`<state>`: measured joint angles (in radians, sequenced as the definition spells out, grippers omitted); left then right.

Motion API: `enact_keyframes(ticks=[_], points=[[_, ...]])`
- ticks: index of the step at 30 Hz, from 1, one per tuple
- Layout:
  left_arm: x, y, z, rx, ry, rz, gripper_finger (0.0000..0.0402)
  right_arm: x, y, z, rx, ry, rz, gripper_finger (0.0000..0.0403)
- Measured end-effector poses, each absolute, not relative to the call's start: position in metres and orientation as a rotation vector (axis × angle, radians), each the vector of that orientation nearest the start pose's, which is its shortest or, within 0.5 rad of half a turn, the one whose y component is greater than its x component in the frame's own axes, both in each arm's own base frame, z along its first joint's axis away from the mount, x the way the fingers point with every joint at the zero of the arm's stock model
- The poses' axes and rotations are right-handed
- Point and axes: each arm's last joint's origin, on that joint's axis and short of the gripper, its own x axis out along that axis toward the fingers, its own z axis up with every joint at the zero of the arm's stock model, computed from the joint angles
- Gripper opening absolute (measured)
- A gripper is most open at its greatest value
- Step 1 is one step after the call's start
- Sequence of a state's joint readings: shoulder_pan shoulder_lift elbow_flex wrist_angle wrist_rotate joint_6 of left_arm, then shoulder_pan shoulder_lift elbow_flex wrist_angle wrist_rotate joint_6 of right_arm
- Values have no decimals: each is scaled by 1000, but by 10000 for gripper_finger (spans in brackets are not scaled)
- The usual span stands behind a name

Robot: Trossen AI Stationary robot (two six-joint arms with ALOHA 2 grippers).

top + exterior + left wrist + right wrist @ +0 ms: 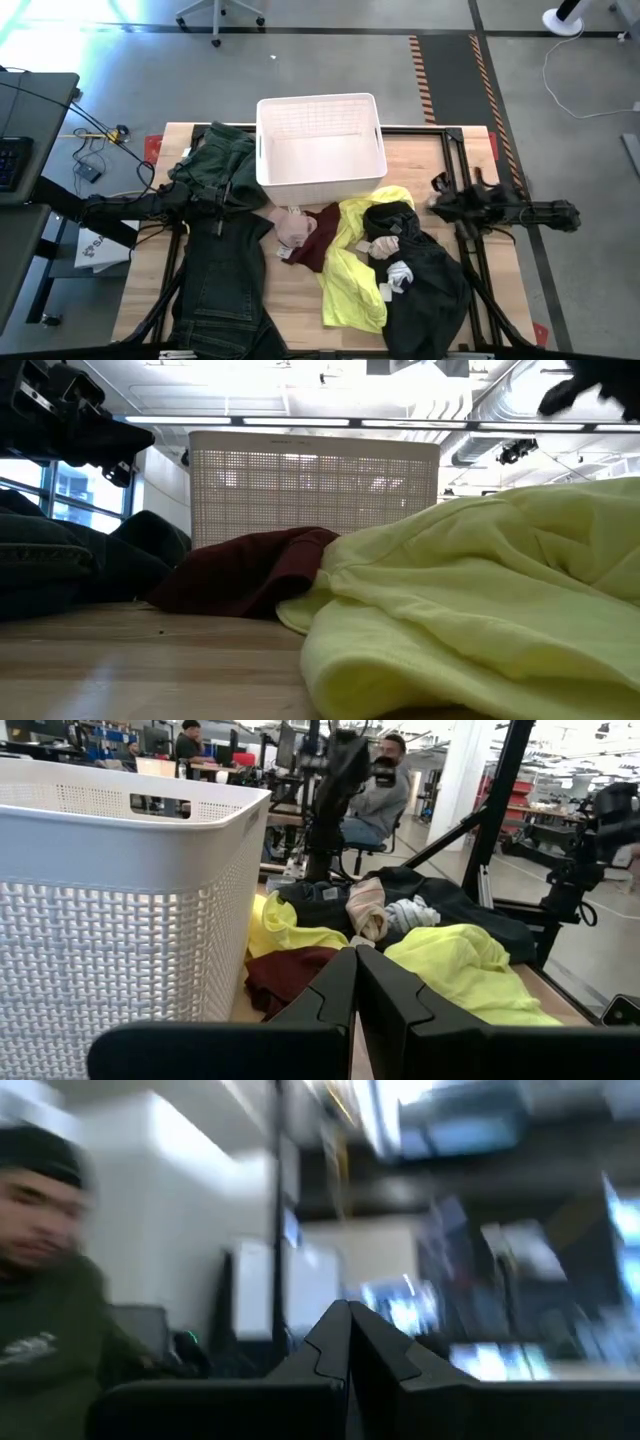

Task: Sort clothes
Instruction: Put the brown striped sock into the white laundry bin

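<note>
**Desk:** How far along is the sort?

**Me:** Barely started, as I read it. From the left: my left gripper (262,196) hangs over the table's left side, just beside the basket's left wall, fingers pressed together on nothing. Under that arm lie the dark green garment (214,160), on the far left, and the long dark denim jeans (218,285), running toward the near edge.

**Desk:** And the basket?

**Me:** The white plastic lattice-sided basket (320,175) stands at the far middle of the wooden table (290,300), and from above I see nothing in it. Just near of it are the small beige-pink piece (293,229) and the maroon piece (318,240), touching each other.

**Desk:** Further right?

**Me:** The bright yellow shirt (355,270) lies crumpled, with the black garment (425,285) overlapping its right side. My right gripper (437,198) waits over the right edge, fingers together, empty too.

**Desk:** So what's left?

**Me:** Everything, I'd say: every garment is on the table, none sorted that I can tell.
</note>
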<state>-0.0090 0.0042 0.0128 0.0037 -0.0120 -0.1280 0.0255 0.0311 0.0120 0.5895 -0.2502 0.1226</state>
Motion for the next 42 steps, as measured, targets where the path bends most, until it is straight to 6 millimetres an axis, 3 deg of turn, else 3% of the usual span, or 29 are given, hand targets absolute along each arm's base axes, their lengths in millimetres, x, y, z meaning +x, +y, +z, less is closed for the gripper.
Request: enact_keyframes(ticks=[6,11,17,27,31,36,42], points=[[97,0,168,-128,-15,19,10,74,19,234,-149,-782,421,0],[97,0,168,-122,-15,21,10,75,26,241,-162,-848,476,0],[97,1,169,-132,-26,51,10,79,32,287,-207,-911,494,0],[97,1,172,-333,-63,43,10,127,46,373,-190,-599,561,0],[97,1,175,-426,-91,34,10,146,52,397,-182,-391,582,0],[97,1,175,-446,-93,34,10,170,55,411,40,-33,409,0],[97,1,175,-507,-93,31,10,203,76,406,59,282,386,0]])
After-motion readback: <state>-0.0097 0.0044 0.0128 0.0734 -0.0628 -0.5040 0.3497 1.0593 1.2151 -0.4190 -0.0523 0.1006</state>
